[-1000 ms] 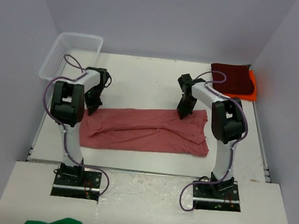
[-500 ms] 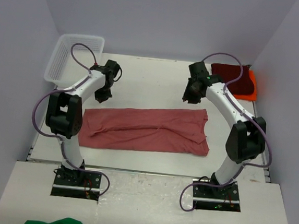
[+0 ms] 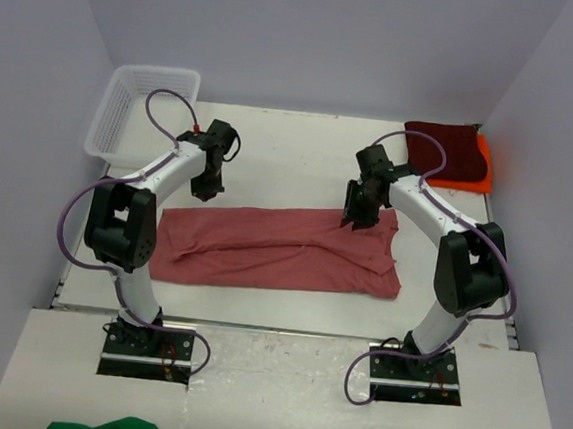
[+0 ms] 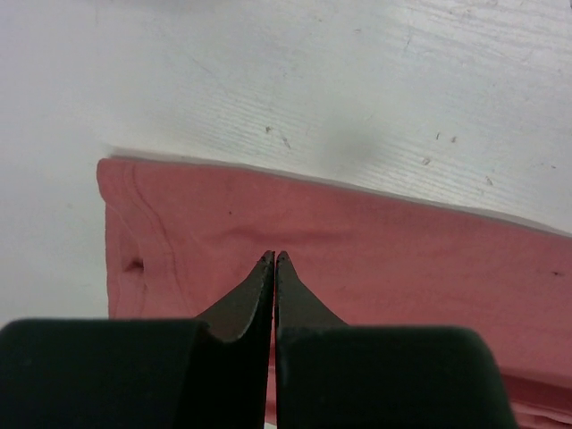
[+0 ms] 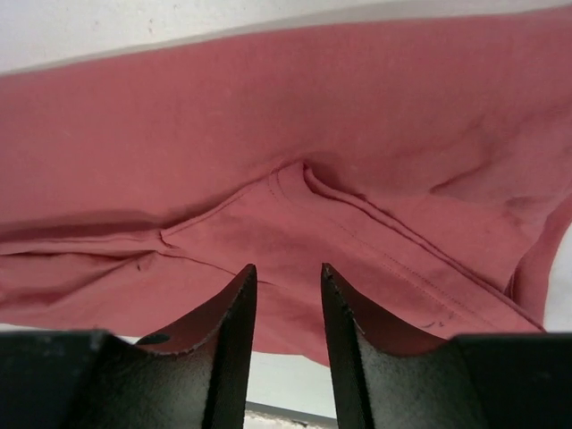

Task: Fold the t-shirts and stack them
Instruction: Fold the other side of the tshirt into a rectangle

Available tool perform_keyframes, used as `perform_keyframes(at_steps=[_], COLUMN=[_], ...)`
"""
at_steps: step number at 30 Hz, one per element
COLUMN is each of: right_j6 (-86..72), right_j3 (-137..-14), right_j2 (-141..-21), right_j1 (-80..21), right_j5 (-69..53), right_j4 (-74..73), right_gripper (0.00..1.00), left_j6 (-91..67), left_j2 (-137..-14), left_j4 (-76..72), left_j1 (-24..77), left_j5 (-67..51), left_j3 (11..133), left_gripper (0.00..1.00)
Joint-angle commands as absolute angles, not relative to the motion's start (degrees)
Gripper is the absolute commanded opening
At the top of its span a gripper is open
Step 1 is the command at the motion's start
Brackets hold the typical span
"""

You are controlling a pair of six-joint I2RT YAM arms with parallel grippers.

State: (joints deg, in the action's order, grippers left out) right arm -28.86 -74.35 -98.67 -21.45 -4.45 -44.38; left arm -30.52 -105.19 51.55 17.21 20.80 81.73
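**Rose shirt laid out as a band, both grippers over its far edge**

The rose shirt (image 3: 279,247) lies flat on the white table (image 3: 283,144) between the two arms. It is folded lengthwise into a long, soft rectangle with shallow creases running along it. In the left wrist view its end (image 4: 402,259) shows a straight far edge and a stitched hem. In the right wrist view the knit (image 5: 268,134) shows a double-stitched seam and a small raised fold.

The left gripper (image 3: 206,189) stands near the band's far left corner. Its dark, tapered fingers are pressed tip to tip (image 4: 274,259) and hold nothing. The right gripper (image 3: 354,218) stands over the band's far right part, its curved jaws parted (image 5: 288,273) with cloth and white table showing below the gap. Neither touches the cloth.

At the table's far right corner a folded maroon shirt (image 3: 443,148) lies on an orange shirt (image 3: 484,162), whose edge shows to its right. A white mesh basket (image 3: 142,91) sits at the far left corner.
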Motion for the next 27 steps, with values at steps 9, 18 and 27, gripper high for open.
perform_keyframes(at_steps=[9, 18, 27], right_j6=[-29.3, -30.7, -31.4], right_j3=[-75.8, -80.7, -83.1], right_j2=[-104.0, -109.9, -112.4], right_j1=[-22.4, -22.4, -22.4], right_j5=[-5.9, -1.6, -0.2], right_j4=[-42.1, -44.8, -47.0], right_gripper=[0.38, 0.38, 0.38], left_j6=[-27.8, -27.2, -26.5], left_j2=[-103.6, -102.8, -103.4], left_j4=[47.8, 46.8, 45.9], left_j1=[17.0, 17.0, 17.0], left_j5=[15.0, 13.4, 12.0], left_j3=[80.9, 80.6, 80.1], left_gripper=[0.00, 0.00, 0.00])
